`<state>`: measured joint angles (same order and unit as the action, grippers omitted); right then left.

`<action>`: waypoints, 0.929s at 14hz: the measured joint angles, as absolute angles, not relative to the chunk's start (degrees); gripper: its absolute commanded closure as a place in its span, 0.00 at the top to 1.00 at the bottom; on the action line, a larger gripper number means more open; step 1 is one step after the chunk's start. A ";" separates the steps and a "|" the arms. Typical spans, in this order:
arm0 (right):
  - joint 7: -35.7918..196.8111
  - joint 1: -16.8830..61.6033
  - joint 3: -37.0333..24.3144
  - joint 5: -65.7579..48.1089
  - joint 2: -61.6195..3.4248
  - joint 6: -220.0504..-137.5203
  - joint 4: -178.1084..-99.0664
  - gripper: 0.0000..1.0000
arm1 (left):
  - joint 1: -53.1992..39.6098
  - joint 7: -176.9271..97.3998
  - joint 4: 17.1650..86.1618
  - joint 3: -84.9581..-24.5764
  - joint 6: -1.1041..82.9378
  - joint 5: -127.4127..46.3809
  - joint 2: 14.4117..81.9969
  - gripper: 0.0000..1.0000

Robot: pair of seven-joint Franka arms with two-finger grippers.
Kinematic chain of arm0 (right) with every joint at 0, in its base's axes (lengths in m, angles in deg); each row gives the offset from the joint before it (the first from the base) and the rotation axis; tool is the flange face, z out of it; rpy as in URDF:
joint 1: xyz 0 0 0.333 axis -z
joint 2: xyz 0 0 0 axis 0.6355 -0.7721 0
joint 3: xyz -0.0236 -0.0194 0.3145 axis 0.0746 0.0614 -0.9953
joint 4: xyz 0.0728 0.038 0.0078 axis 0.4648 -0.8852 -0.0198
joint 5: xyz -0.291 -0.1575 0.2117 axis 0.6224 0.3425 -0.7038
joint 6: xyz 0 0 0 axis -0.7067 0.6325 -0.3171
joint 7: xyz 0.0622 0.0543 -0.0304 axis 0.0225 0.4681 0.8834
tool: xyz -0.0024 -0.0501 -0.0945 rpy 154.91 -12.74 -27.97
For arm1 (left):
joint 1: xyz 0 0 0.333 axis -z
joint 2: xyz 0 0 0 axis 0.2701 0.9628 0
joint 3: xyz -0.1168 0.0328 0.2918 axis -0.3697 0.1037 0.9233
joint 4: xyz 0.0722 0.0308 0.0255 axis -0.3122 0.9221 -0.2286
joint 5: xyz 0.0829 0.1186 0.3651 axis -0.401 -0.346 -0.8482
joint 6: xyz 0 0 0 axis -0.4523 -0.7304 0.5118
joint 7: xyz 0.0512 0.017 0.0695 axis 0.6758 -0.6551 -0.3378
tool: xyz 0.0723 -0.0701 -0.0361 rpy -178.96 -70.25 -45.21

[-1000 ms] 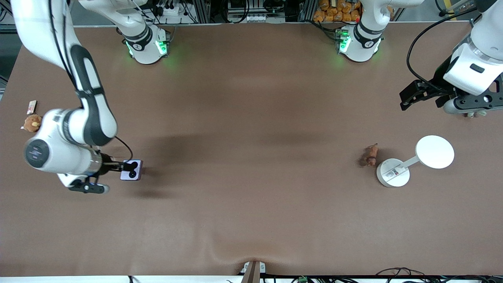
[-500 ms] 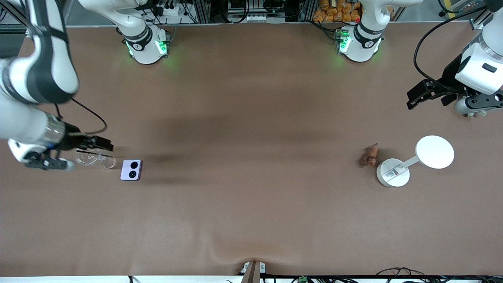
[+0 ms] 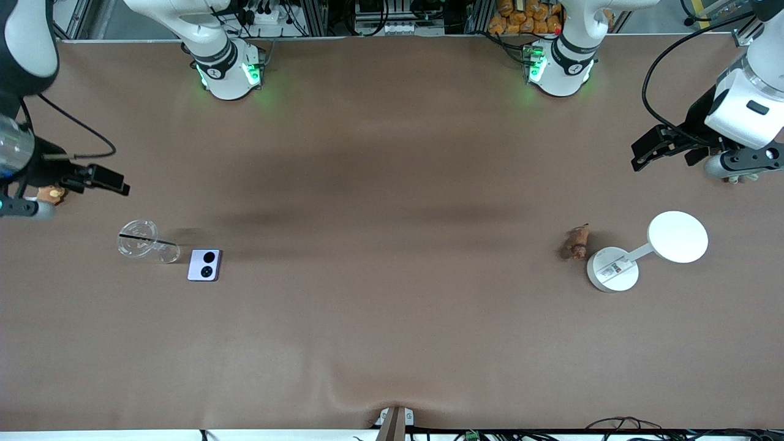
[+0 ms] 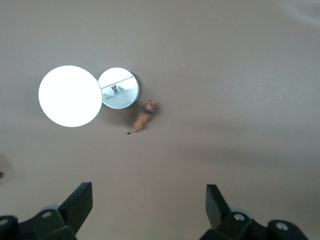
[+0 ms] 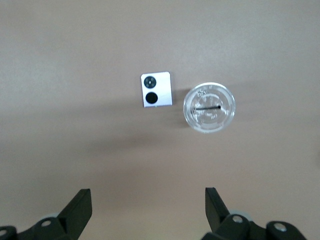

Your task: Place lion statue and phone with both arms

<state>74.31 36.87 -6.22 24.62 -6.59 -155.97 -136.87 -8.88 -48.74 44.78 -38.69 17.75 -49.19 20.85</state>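
**A:** What stands on the table [image 3: 392,153] toward the right arm's end?

**B:** A clear cup [image 3: 139,240] with a thin black bar inside it. A brown plush [image 3: 52,194] sits farther from the front camera, close to the table's edge, and only part of it shows.

**A:** And toward the left arm's end?

**B:** A white stand [image 3: 612,269]. Its round base carries a small label, and a short arm joins it to a larger disc [image 3: 677,236], which is raised above the base.

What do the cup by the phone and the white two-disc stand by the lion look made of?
Cup: clear plastic by the look, since the table shows through it; a dark straw stands in it. Stand: probably matte white plastic, with even, glare-free discs and a small printed label on the base disc.
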 measured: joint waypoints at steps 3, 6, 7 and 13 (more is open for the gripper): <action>74.37 36.90 -6.72 24.99 -4.64 -151.24 -133.42 1.00 | -8.88 -48.74 44.89 -38.78 17.78 -49.19 20.85 1.00; 76.18 37.11 -6.71 25.04 -4.32 -148.36 -129.60 1.00 | -8.88 -48.74 44.90 -38.86 17.78 -49.19 20.85 1.00; 76.87 37.34 -6.67 25.08 -4.32 -147.89 -129.09 1.00 | -8.88 -48.74 44.90 -38.88 17.78 -49.19 20.85 1.00; 78.06 37.99 -6.60 25.33 -4.33 -144.99 -127.41 1.00 | -8.87 -48.55 44.99 -39.15 17.72 -49.19 20.85 1.00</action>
